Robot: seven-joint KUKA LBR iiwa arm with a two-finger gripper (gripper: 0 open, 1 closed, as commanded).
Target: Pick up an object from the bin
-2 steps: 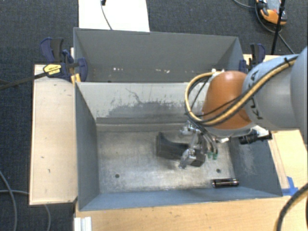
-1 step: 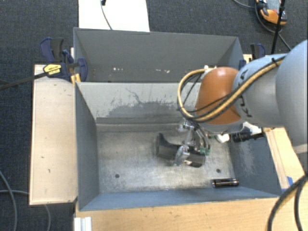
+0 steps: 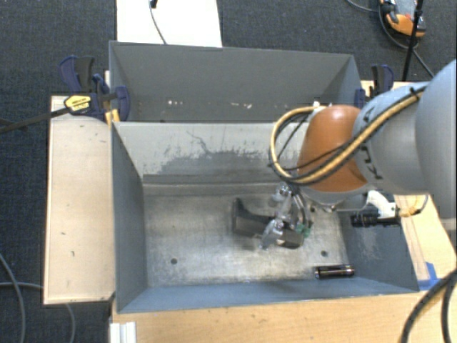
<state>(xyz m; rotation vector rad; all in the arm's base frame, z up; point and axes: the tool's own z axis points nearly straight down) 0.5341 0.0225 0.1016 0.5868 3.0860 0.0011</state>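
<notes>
centrally, tool just beside dark grey block

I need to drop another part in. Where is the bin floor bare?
The left half of the bin floor, up to the dark grey block, is bare. Crowded: centre-right, where the gripper hangs at the block, and front right, where a small black cylinder lies.
</notes>
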